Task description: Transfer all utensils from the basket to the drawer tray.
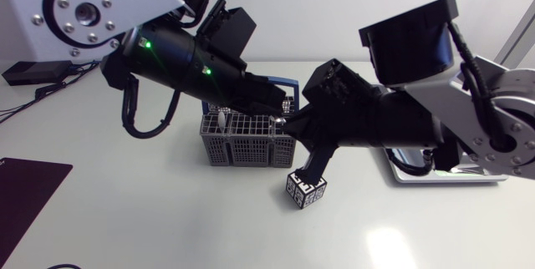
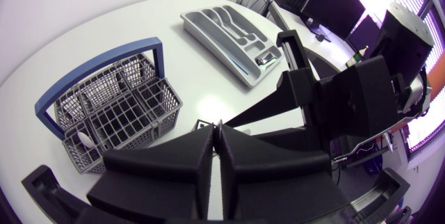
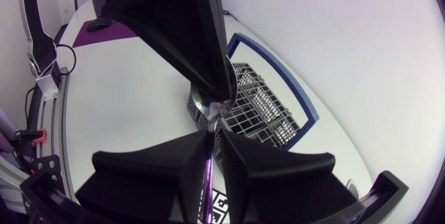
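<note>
Closest to the head camera: left arm, silver-grey shoulder plate and black forearm with two green status lights lit. In from the left edge, slanting down towards the right end of the basket. Right arm in from the right edge, black forearm laid leftward, wrist tipped down, meeting the left arm above that same end.

Left fingers drawn together to a narrow slit. From the right wrist view, tips pinching the small shiny end of a purple-handled utensil. Right fingers closed on the purple handle, the handle running back along the slit between them. Utensil held from both ends, in the air just beside the basket's end wall.

Basket: grey wire grid with a blue hoop handle, standing on the desk near the middle. White utensil upright in a corner compartment at the end away from the fingers.

Drawer tray: pale grey, on the desk to the right, well apart from the basket, partly under the right arm in the head view. Silver-grey pieces lying in its long compartments.

Markings: cube with black-and-white square marker patterns on its faces, below the right wrist, near the basket's front right corner.

Dark mat flat at the desk's front left.
</note>
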Controlling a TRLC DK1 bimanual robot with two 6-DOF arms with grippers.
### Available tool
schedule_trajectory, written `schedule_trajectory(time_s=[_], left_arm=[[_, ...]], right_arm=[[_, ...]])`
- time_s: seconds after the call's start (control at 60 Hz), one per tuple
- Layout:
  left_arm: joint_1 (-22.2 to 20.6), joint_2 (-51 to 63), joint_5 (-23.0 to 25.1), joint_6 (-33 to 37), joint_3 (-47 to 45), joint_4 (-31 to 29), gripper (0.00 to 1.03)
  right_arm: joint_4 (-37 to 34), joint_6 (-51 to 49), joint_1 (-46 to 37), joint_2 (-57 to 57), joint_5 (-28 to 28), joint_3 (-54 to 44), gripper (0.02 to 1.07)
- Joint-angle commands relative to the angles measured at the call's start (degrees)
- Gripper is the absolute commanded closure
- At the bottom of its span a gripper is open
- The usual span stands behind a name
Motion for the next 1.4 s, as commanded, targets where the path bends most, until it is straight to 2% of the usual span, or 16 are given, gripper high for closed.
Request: schedule_trajectory(time_s=[0.0,0.217,0.283,0.3,0.333,0.467,0.6,0.767,0.9,0.967,1.2,1.283,1.383], left_arm=[[0.22,0.67,0.74,-0.72,1.99,-0.84,1.00],[0.31,0.41,1.53,-0.72,2.52,-0.93,0.98],[0.31,0.32,1.62,-0.81,2.78,-0.84,0.86],[0.31,0.32,1.62,-0.90,2.95,-0.84,0.79],[0.31,0.23,1.62,-0.90,3.13,-0.84,0.76],[1.63,0.06,1.71,-1.60,5.77,-0.57,0.43],[3.04,-1.17,1.62,-3.45,6.91,2.33,0.33],[6.02,-3.37,1.53,-3.98,5.77,5.49,0.32],[9.89,-4.60,1.36,-3.80,5.59,5.58,0.30],[11.82,-4.95,1.36,-3.27,5.24,5.32,0.30],[14.81,-7.50,-3.13,1.56,-0.30,5.32,0.30],[15.95,-8.20,-3.21,2.62,-2.14,5.32,0.30],[17.62,-8.73,-3.65,3.67,-3.99,5.32,0.30]], right_arm=[[-0.86,-0.44,0.14,0.99,0.02,1.56,0.99],[-2.97,-0.70,-0.22,0.99,-2.36,2.00,1.00],[-3.50,-0.70,-0.48,0.90,-3.50,1.82,1.00],[-3.67,-0.79,-0.48,0.90,-3.68,1.82,1.00],[-3.76,-1.05,-0.57,0.81,-4.03,1.64,1.00],[-5.08,-1.76,-0.57,0.46,-5.17,0.68,1.00],[-6.31,-2.72,-0.92,-0.24,-6.49,-0.47,1.00],[-9.30,-5.62,-3.47,-2.18,-9.21,-2.57,1.00],[-12.90,-10.63,-10.50,-4.20,-14.66,-3.98,1.00],[-14.31,-13.88,-13.84,-4.99,-15.45,-4.86,1.00],[-24.06,-34.71,-34.23,-3.85,-22.92,-5.47,1.00],[-29.07,-44.82,-42.93,-1.47,-25.12,-4.24,1.00],[-31.18,-54.58,-51.72,1.78,-26.00,-2.57,1.00]])
